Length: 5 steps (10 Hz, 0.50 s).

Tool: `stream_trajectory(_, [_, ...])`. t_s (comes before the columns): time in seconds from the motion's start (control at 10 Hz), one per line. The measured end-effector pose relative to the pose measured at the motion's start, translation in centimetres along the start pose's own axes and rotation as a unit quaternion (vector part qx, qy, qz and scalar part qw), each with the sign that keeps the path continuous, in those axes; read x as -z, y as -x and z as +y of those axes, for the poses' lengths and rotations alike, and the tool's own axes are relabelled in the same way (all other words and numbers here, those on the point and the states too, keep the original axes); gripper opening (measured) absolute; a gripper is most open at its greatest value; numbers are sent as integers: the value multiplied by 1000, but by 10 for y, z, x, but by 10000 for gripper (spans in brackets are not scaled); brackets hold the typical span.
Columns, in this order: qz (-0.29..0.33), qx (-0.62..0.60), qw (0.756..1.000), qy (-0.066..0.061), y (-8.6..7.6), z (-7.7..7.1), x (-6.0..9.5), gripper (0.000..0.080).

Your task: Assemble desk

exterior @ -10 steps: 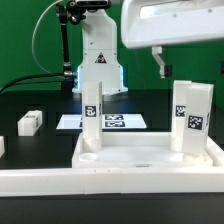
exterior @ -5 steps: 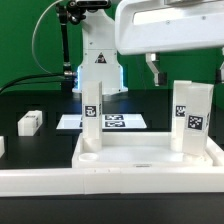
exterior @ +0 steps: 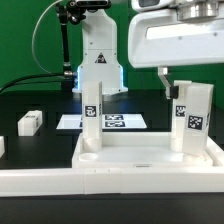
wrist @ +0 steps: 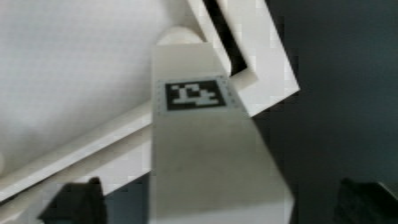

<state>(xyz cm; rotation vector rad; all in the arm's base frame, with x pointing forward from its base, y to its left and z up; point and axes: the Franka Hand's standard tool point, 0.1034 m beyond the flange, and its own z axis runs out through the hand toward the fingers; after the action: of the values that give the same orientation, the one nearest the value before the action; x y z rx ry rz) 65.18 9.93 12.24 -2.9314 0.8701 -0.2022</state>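
Observation:
The white rimmed desk panel [exterior: 140,160] lies at the front. Three white tagged legs stand upright in it, one at the exterior view's left [exterior: 92,115] and two at the right [exterior: 192,118]. My gripper [exterior: 190,90] hangs over one of the right legs, with one dark finger [exterior: 166,86] showing beside the leg's top. In the wrist view the leg [wrist: 205,140] runs up between my gripper's [wrist: 217,200] fingertips [wrist: 71,203], which stand wide apart and clear of it. The panel [wrist: 71,80] lies beneath. The gripper is open and empty.
A loose white leg [exterior: 30,122] lies on the black table at the exterior view's left, and another white part [exterior: 2,145] sits at the left edge. The marker board [exterior: 118,122] lies behind the panel. The arm's base [exterior: 98,65] stands at the back.
My gripper has moved down and toward the exterior view's right, coming over one of the right legs. The legs and panel have not moved.

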Motion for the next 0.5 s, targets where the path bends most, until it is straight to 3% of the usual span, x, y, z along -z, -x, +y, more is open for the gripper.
stream_trajectory(0.1, [0, -3, 1000, 0, -1, 1, 0, 649])
stream_trajectory(0.3, [0, -28, 1000, 0, -1, 1, 0, 391])
stream_trajectory(0.4, [0, -75, 997, 0, -1, 1, 0, 391])
stream_trajectory(0.5, [0, -103, 995, 1, -1, 2, 0, 298])
